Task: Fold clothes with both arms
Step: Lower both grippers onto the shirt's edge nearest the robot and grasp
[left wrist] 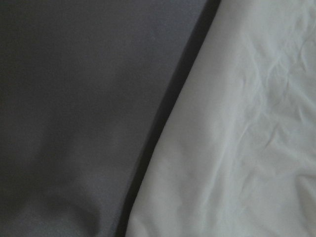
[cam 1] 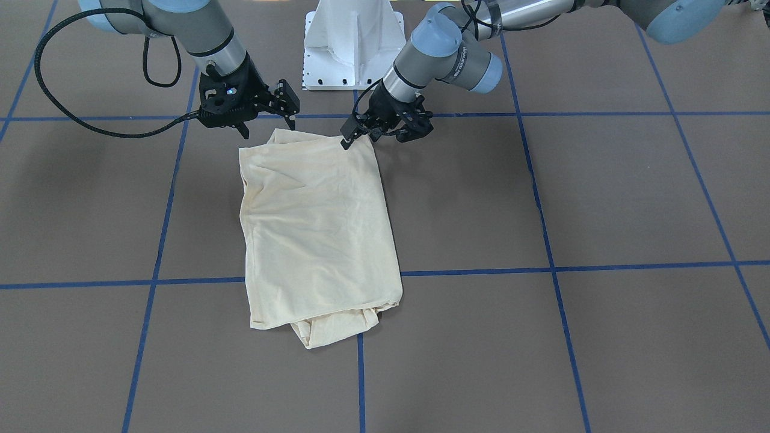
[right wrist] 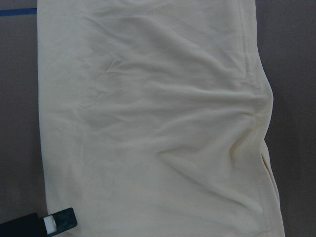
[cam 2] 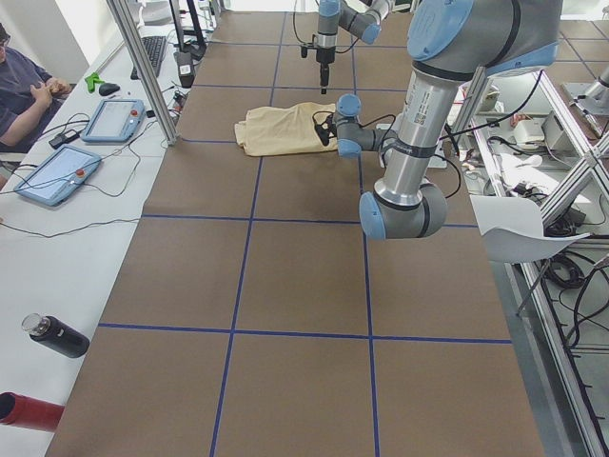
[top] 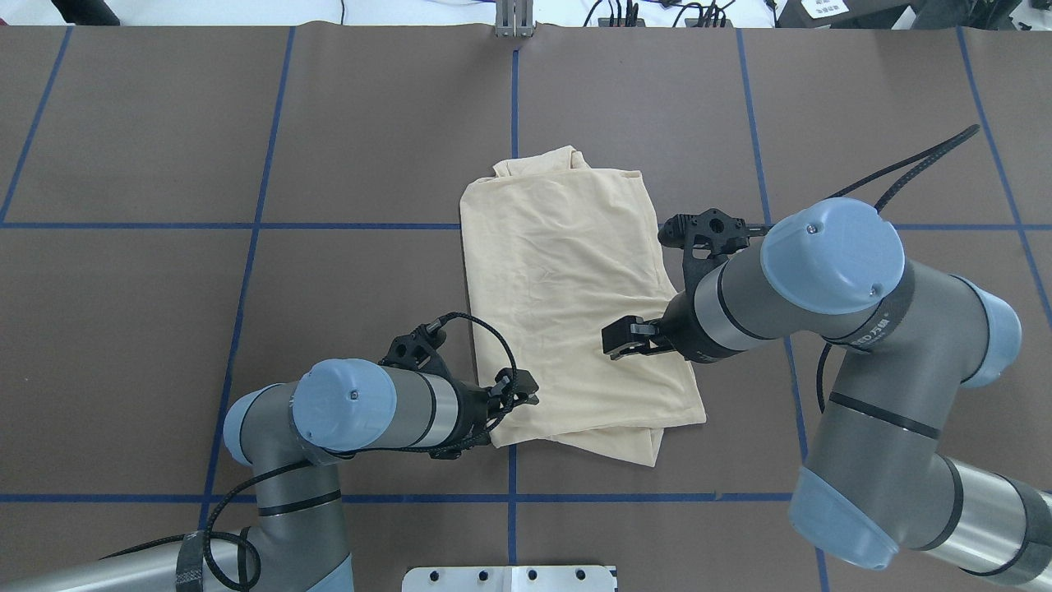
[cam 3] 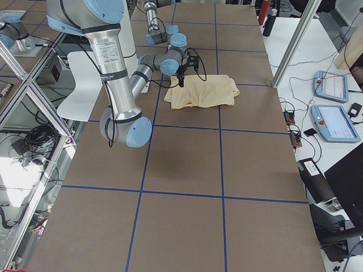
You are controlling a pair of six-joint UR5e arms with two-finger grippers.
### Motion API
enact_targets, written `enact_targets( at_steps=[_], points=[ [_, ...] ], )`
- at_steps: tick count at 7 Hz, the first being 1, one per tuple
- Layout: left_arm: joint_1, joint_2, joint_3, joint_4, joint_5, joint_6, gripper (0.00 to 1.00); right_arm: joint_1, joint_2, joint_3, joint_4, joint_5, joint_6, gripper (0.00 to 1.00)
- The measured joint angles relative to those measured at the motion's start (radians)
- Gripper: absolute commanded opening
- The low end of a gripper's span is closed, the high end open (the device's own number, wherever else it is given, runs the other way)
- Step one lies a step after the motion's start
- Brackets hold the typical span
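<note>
the shirt [cam 1: 319, 228] lies folded into a long panel on the table [cam 1: 541, 198], plain side up, no print showing. its near end sits right under both tools and the rest runs out ahead of them. the left gripper [cam 1: 382, 133] stands w/ jaws apart and holds nothing. one fingertip touches the shirt's near corner and the other is off the cloth on the outer side. its wrist cam shows only the cloth edge just below. the right gripper [cam 1: 269, 123] is spread wide and empty, hanging above the opposite side, w/ one finger over cloth and one past the side edge.

i read the step as pinching the two near corners to fold this end fwd over the far end. to do it well, imo: bring each tool down so one finger slides under the whole stack, not just the top ply. the layers look offset at the corner behind the right gripper, w/ a lower ply poking out. close both together, lift level, keep the edge taut btwn the tools and carry it fwd low so the thin cloth doesn't drag the bottom half. well ahead of both tools a bunched bit sticks out of the far end, so i'd land the edge just short of it.
</note>
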Motion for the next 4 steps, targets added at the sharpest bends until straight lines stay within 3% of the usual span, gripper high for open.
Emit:
enact_targets(
  at_steps=[2,3,4],
  points=[
    [0.0,-0.006,0.008,0.002,0.0,-0.007,0.76,0.004,0.0,0.0,0.0,0.005,0.0,0.99],
    [0.0,-0.007,0.01,0.002,0.0,-0.008,0.61,0.005,0.0,0.0,0.0,0.006,0.0,0.99],
    [0.0,-0.01,0.011,0.003,0.0,-0.008,0.4,0.005,0.0,0.0,0.0,0.006,0.0,0.99]
  ],
)
